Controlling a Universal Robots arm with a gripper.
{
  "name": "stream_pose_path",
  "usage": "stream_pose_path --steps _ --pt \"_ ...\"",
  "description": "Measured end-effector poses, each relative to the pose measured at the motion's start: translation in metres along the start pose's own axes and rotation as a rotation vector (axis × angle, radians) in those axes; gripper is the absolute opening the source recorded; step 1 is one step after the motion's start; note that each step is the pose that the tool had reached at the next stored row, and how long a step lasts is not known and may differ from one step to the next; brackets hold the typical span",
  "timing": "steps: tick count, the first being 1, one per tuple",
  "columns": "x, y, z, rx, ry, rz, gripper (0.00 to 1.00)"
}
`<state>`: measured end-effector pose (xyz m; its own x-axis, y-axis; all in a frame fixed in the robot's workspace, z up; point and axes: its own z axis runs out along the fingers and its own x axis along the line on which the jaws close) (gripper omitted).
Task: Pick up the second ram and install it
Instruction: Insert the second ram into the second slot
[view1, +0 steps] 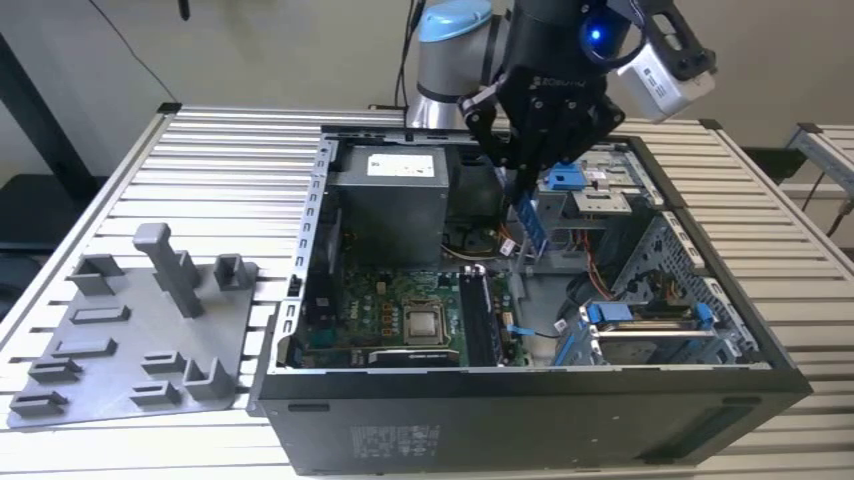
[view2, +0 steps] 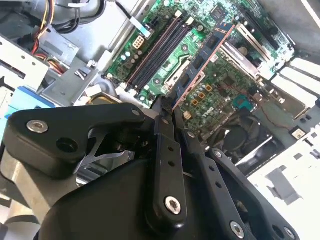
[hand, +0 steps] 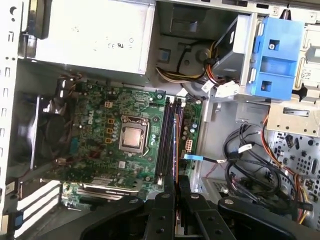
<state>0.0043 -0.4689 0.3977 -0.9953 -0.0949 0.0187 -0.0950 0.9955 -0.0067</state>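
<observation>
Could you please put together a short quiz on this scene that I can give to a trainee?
1. True or false: the gripper has its jaws shut on the second ram, held over the open computer case.
2. In the exterior view, where does the grey parts tray lie? A) on the exterior view's left of the case B) inside the case C) on the exterior view's right of the case
3. Fill in: the square silver part on the motherboard beside the memory slots is the ____.
Key: 1 true; 2 A; 3 processor chip.
</observation>
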Motion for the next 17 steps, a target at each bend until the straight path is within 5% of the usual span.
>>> stream_pose_path --steps 8,17 --pt "0.0 0.0 0.0003 -0.0015 0.0005 0.078 0.14" --pt "-0.0001 0.0003 0.0004 -0.002 0.0007 0.105 0.14"
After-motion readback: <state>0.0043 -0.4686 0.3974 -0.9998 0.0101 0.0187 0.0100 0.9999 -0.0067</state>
